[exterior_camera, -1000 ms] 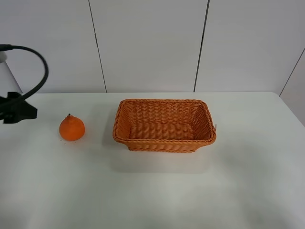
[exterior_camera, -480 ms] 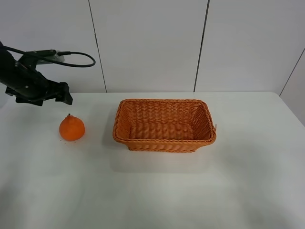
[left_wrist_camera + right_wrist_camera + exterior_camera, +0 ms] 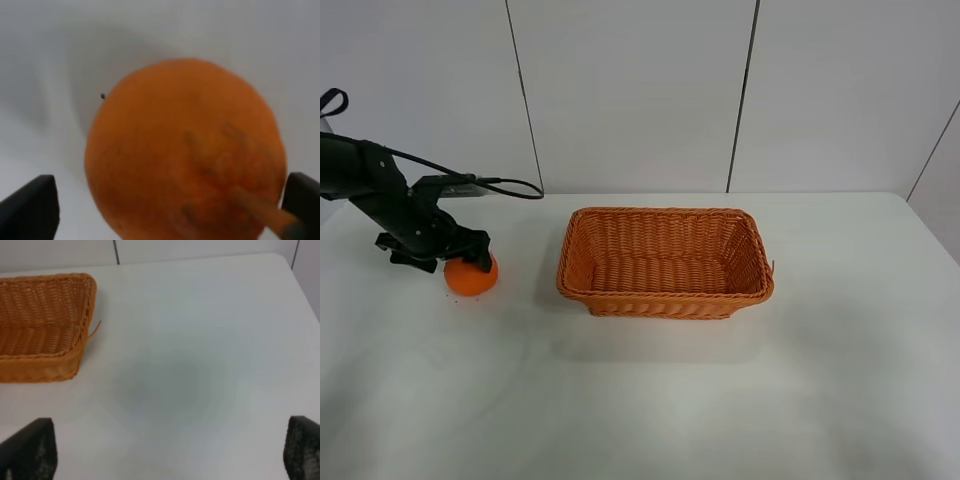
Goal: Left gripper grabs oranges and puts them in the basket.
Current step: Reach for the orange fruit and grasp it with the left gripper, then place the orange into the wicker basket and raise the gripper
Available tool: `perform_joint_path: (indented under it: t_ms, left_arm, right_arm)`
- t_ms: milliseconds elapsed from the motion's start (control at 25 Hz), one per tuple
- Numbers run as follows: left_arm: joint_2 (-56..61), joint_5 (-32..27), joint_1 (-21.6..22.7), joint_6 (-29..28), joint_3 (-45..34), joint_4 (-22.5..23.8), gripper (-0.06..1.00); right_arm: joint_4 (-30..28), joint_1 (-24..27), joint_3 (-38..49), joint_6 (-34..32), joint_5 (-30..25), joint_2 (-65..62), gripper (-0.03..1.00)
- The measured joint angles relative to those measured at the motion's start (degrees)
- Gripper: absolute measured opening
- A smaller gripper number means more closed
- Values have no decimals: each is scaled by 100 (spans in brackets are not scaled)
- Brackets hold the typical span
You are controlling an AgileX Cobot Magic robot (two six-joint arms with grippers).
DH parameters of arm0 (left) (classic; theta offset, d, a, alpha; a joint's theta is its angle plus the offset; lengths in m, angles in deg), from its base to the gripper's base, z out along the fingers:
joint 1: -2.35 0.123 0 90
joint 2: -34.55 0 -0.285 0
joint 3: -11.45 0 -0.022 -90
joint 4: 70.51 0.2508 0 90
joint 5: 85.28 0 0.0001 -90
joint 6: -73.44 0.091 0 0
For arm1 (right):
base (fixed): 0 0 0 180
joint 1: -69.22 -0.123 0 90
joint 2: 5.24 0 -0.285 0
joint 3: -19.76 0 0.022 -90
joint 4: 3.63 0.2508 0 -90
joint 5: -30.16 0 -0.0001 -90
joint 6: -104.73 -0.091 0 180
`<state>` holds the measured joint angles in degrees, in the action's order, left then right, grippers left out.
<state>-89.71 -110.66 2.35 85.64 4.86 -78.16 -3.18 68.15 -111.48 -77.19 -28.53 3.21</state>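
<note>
The orange sits on the white table, left of the wicker basket. My left gripper has come down right over the orange and hides its top. In the left wrist view the orange fills the frame, and the left gripper is open with one black fingertip on each side of it. The basket is empty. My right gripper is open and empty above bare table; it does not show in the exterior high view.
A black cable trails from the left arm towards the wall. A corner of the basket shows in the right wrist view. The table's right edge lies beyond the basket.
The left arm has swung in from the left edge and dropped onto the orange. The orange and the basket have not moved.
</note>
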Motion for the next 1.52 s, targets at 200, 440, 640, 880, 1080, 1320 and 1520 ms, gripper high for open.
perform_joint_path:
  t_ms: [200,440,640,880,1080,1320,1520]
  left_arm:
    - [-37,146,0,166,7,-13,84]
    - [-37,289,0,187,24,-25,30]
    - [-32,102,0,209,29,-25,13]
    - [125,-108,-16,209,64,-27,13]
    - [675,-442,-27,204,58,-75,13]
    - [1711,-683,-288,204,58,-245,13]
    - [2149,-888,-1068,204,271,-257,12]
  right_arm:
    - [0,0,0,0,0,0,69]
    - [0,0,0,0,0,0,69]
    - [0,0,0,0,0,0,69]
    - [0,0,0,0,0,0,69]
    - [0,0,0,0,0,0,69]
    - [0,0,0,0,0,0,69]
    - [0,0,0,0,0,0,69]
